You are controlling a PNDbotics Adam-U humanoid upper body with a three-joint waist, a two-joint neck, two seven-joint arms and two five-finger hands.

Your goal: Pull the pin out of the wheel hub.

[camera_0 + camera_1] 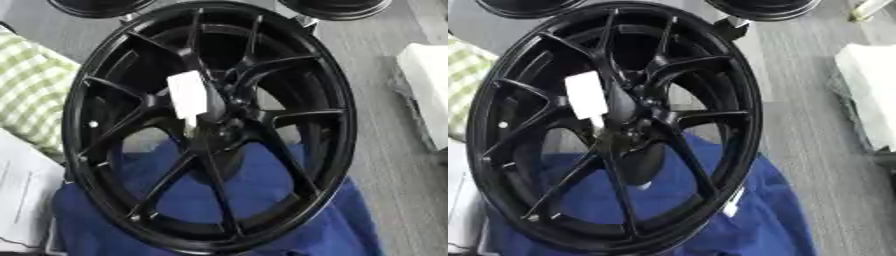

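Across the middle of the left eye view stands a large black wheel (210, 125), its rim tilted and filling most of the frame, with thin paired spokes running from the rim to the hub (229, 112). A white rectangular piece (188, 97) sits at the hub, just left of its centre, upright and slightly tilted; whether this is the pin or a tag on it cannot be told. Under the wheel's lower part lies a blue cloth (332, 225), showing between the spokes and spreading out below the rim. To the left is a green-and-white checked cloth (31, 85), and below it a sheet of white paper (22, 195). At the top edge, parts of two more black wheels (337, 9) show behind the big one. A white block (427, 85) rests on the grey floor (385, 150) at the right.

From the right eye view, the wheel sits further left in the frame, and the white piece (586, 95) again lies against the hub, left of centre, with a narrow white end pointing down. The blue cloth (754, 220) carries a small white scrap (732, 202) just outside the rim at the lower right.

Neither of the robot's hands shows in either view, so their state cannot be told.
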